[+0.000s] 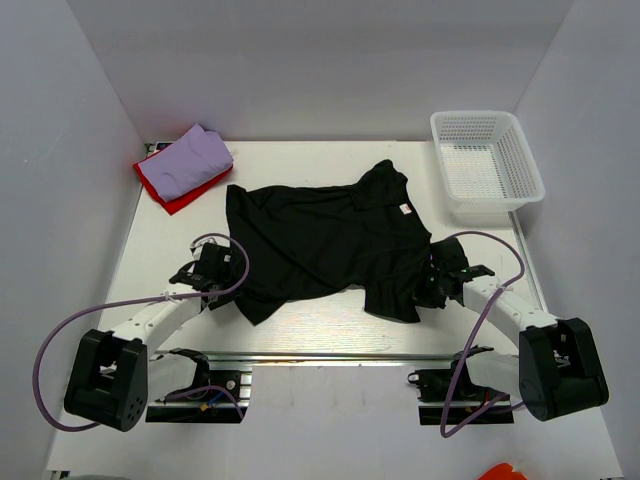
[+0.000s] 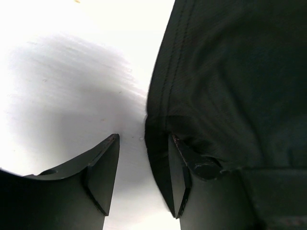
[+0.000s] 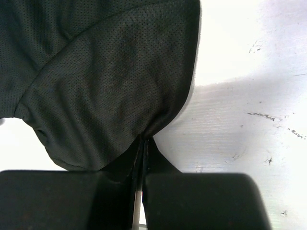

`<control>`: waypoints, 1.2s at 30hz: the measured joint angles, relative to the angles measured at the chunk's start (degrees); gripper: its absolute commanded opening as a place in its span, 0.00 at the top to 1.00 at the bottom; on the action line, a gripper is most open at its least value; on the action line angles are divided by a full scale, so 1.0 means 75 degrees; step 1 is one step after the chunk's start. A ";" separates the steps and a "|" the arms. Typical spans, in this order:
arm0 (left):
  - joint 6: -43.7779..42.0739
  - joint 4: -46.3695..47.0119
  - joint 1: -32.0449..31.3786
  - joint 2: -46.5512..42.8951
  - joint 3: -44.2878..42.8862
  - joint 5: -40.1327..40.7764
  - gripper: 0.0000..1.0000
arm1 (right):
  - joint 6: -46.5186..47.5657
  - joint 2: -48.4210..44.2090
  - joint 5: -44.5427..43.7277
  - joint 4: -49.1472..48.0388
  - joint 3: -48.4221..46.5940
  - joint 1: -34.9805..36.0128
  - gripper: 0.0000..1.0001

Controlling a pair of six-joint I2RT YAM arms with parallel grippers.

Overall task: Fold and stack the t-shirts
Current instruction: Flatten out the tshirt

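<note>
On the surface (image 1: 300, 320), our black t-shirt (image 1: 330, 235) looks limp, light; right jaws clamp its edge, left jaws stand apart at the stitched hem we should pinch.

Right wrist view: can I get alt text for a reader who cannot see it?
The right gripper is shut on an edge of the black t-shirt, whose mesh cloth fans out up and to the left. The scuffed white table shows on the right.
</note>
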State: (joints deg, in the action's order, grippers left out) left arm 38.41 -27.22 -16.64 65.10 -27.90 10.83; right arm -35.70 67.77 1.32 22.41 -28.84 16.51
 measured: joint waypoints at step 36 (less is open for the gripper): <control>-0.0592 0.0428 0.0000 -0.2943 -0.1716 -0.0265 1.00 | 0.0592 -0.3296 -0.0143 -0.2049 -0.0615 0.0009 1.00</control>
State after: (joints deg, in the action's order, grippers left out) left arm 33.98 -24.01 -16.64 43.03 -40.77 8.84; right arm -31.27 43.05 0.25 7.05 -33.45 16.58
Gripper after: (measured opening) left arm 0.017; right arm 0.012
